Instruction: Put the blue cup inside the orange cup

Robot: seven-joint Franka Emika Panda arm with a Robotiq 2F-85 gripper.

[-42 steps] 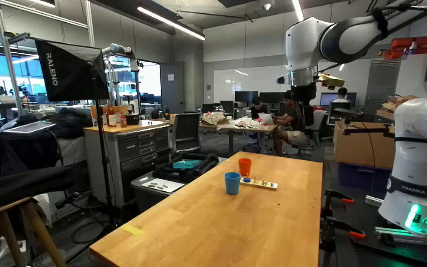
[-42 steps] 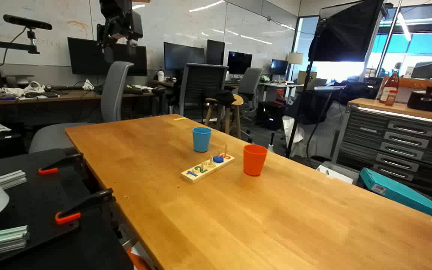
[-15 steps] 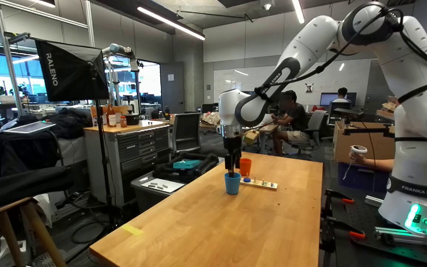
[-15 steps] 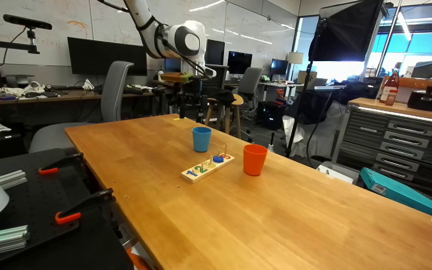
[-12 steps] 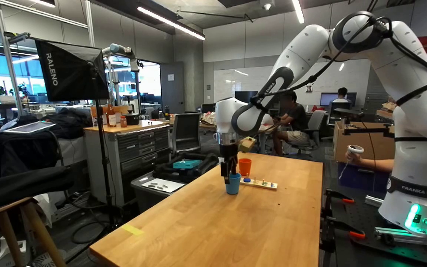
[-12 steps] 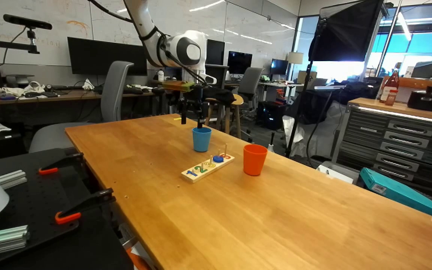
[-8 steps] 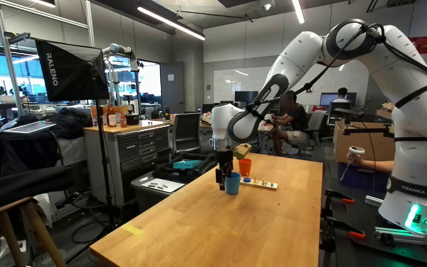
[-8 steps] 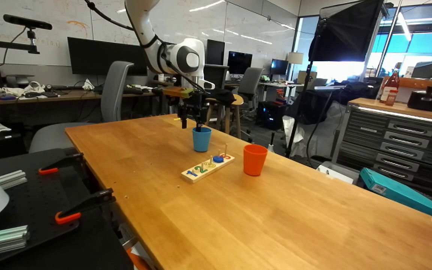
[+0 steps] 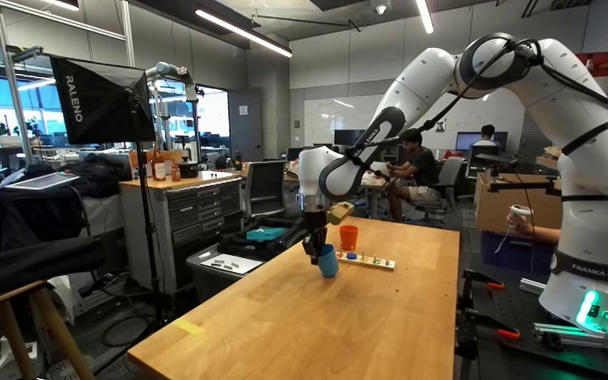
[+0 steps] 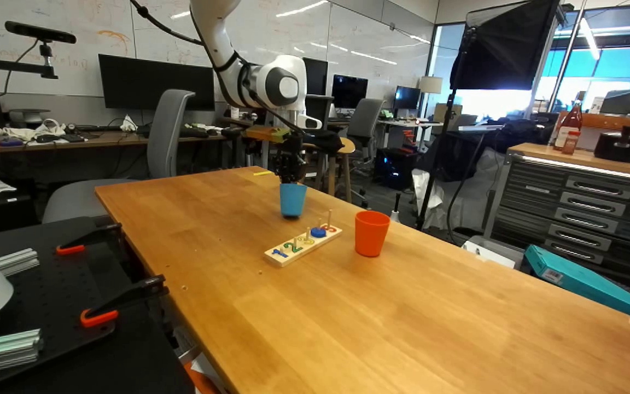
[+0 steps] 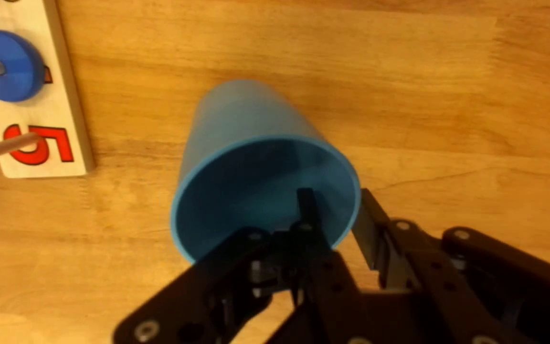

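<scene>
As the pincer (image 11: 336,200) clasps its wall inside and out, the blue cup (image 11: 244,119) leans.
Likely light, springy plastic; squeeze its rim gently, right of wrist-frame centre.

On the wooden desk (image 9: 304,338) we see a peg board (image 10: 301,245) near the pincer (image 11: 338,208), the orange cup (image 10: 371,235) upright farther from it and a yellow strip (image 9: 189,326) well apart, but cannot tell whether the blue cup (image 10: 292,200) in the pincer's grip touches the desk.
</scene>
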